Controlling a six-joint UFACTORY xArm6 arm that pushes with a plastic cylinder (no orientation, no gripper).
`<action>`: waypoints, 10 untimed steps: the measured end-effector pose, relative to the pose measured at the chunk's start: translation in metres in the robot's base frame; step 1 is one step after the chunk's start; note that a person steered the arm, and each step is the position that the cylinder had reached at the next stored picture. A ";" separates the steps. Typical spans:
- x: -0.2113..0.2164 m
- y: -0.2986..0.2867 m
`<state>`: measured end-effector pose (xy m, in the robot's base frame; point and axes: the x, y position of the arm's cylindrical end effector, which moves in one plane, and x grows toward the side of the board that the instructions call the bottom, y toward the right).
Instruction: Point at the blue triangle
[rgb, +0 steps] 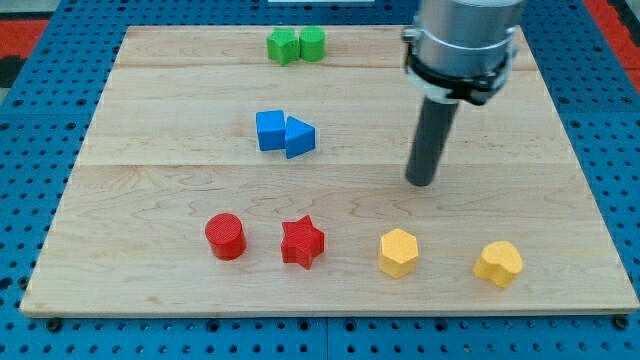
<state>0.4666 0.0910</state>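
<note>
The blue triangle (299, 137) lies on the wooden board (150, 200), left of centre in the upper half, touching a blue cube (270, 130) on its left side. My tip (422, 183) is moving at or just over the board well to the view's right of the blue triangle and a little lower, apart from every block. The dark rod rises from the tip to the arm's grey body at the view's top right.
Two green blocks (283, 46) (312, 43) sit side by side at the view's top. Along the bottom stand a red cylinder (226, 237), a red star (302, 243), a yellow hexagon (398, 252) and a yellow heart-like block (498, 263). A blue pegboard surrounds the board.
</note>
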 end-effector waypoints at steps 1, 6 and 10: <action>-0.003 -0.029; -0.004 -0.090; -0.021 -0.118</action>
<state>0.4453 -0.0273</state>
